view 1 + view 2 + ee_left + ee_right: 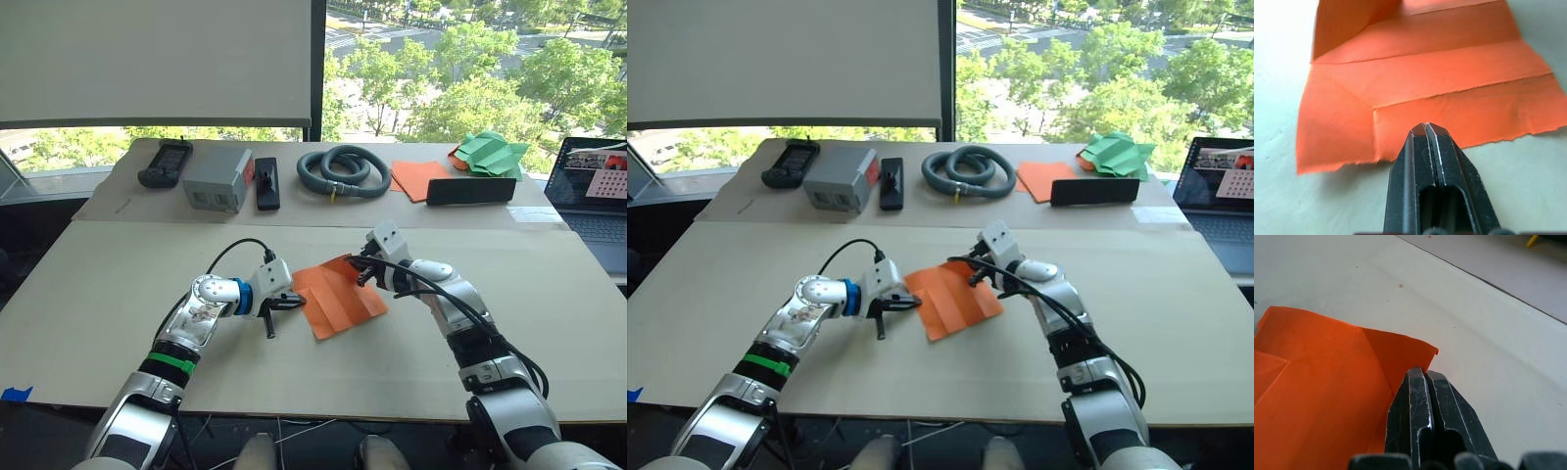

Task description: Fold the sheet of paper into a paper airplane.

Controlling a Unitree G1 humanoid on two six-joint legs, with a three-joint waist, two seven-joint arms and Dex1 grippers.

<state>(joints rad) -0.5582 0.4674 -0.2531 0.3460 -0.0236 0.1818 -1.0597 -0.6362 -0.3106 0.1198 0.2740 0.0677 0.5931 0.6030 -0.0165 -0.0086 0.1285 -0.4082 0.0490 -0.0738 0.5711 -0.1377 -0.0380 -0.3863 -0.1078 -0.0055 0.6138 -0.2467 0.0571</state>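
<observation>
Overhead, both forearms reach inward toward the surface's middle, where the sheet of paper lies. Left wrist: the left pincer, fingers pressed together, meets the paper's torn edge. Right wrist: the right pincer, likewise closed, covers a raised corner; whether it pinches is unclear.

Your laptop at the far right is cut off by the picture's edge, so you see only part of its screen and keyboard. In the right wrist view the sheet of paper runs off the frame, and the right gripper hides its near edge. In the left wrist view the paper's far fold leaves the frame, and the left gripper covers a strip of the table.
</observation>
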